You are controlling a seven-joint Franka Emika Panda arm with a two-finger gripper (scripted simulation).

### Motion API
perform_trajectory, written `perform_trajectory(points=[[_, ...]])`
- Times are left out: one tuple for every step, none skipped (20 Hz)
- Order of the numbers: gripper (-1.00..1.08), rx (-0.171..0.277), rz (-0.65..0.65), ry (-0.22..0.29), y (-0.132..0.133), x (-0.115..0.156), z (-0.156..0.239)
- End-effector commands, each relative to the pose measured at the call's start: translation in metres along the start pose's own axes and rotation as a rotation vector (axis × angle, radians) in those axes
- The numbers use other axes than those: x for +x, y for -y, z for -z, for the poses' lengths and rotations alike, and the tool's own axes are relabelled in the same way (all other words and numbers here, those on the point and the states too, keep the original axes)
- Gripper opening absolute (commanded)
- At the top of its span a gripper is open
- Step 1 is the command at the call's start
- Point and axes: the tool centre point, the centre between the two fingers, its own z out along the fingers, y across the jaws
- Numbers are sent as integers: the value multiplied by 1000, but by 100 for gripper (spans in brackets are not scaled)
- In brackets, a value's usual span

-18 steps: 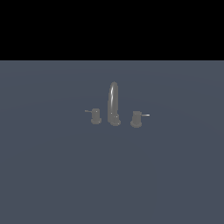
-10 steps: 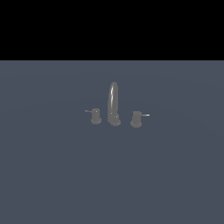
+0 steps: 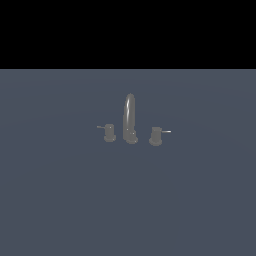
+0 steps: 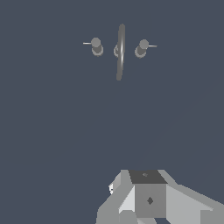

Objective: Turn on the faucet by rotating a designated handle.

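Stretching flat and bare, a slate-blue counter fills the exterior view up to a black backdrop. At its middle stands the faucet, its tall glossy arched spout between two knobs: the handle, with a thin dull lever, on the exterior view's left, and a larger knob with a bright lever on the right. No arm shows there. The wrist view alone shows the robot's grey wrist housing, well apart from the faucet seen from above; the fingers lie out of frame, so I cannot tell their state.
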Motion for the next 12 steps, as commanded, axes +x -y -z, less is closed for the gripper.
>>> perform_trajectory(points=[[-100, 1, -43, 0, 10, 4, -11], [-100, 1, -62, 0, 14, 6, -15], [-100, 1, -82, 0, 18, 9, -20], [-100, 2, -103, -1, 23, 11, -25], [-100, 2, -124, -1, 28, 14, -30], [-100, 2, -144, -1, 32, 17, -35], [-100, 3, -165, -1, 37, 20, -41], [-100, 3, -186, -1, 41, 23, -46], [-100, 4, -207, -1, 45, 26, -51], [-100, 4, -227, -1, 50, 29, -56], [-100, 5, -248, -2, 54, 32, -61], [-100, 5, -269, -2, 58, 35, -66]])
